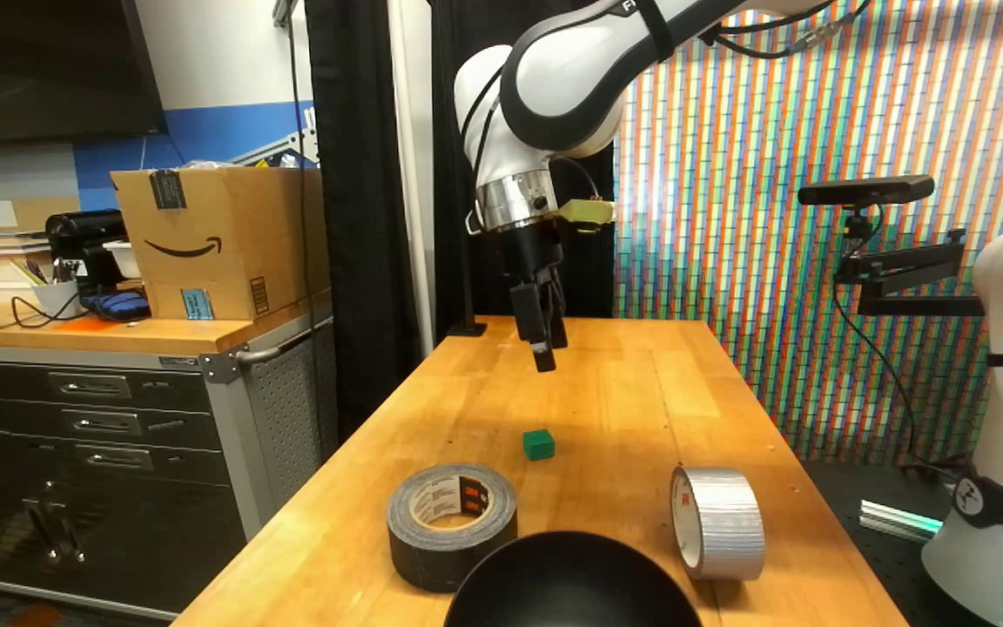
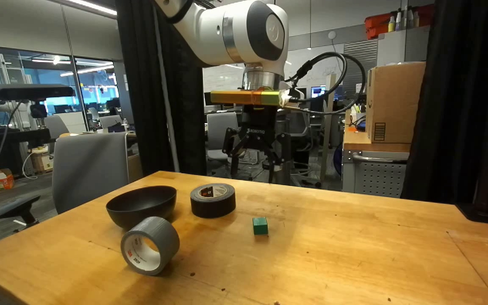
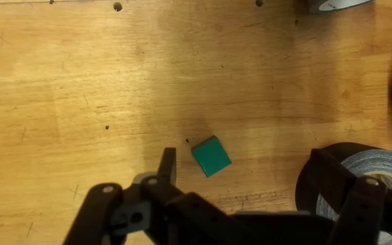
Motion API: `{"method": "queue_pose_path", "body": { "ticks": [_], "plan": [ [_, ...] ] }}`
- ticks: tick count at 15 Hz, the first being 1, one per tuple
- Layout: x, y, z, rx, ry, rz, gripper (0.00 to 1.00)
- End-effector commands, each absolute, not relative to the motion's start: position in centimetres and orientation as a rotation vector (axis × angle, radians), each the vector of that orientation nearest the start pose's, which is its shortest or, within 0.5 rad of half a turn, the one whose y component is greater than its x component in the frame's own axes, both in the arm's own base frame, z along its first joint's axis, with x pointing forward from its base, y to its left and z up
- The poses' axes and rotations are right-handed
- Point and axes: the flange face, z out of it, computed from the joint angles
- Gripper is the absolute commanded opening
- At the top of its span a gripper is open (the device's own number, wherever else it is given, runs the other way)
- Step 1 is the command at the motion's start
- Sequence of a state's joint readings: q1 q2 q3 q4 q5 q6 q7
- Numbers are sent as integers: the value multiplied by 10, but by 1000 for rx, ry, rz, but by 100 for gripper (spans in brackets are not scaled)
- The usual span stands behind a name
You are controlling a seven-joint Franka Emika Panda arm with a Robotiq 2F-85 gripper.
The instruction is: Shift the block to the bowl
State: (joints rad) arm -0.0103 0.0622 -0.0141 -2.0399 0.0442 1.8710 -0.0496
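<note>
Green block (image 3: 211, 156) to grip: with tool (image 3: 245, 163) spread wide, centre over it on table (image 3: 114, 95) at wrist view's five o'clock, twist square to its sides, descend straight, sparing black tape roll (image 3: 369, 161) at four o'clock.

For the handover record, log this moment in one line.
Robotiq gripper: open, above wooden table | green cube: on wooden table, ungrasped | matte black bowl: green cube not inside | transfer: pending
</note>
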Motion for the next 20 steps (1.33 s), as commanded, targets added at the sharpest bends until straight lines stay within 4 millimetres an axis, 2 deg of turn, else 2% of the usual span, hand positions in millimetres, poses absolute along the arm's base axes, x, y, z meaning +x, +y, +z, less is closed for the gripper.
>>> {"method": "queue_pose_path", "body": {
  "ticks": [1, 7, 15, 20],
  "plan": [
    [539, -16, 387, -3079, -29, 367, 100],
    [551, -18, 365, -3084, -14, 410, 100],
    [570, -3, 335, -3118, -64, 433, 100],
    [577, -1, 325, -3104, -85, 435, 100]
  ]
}}
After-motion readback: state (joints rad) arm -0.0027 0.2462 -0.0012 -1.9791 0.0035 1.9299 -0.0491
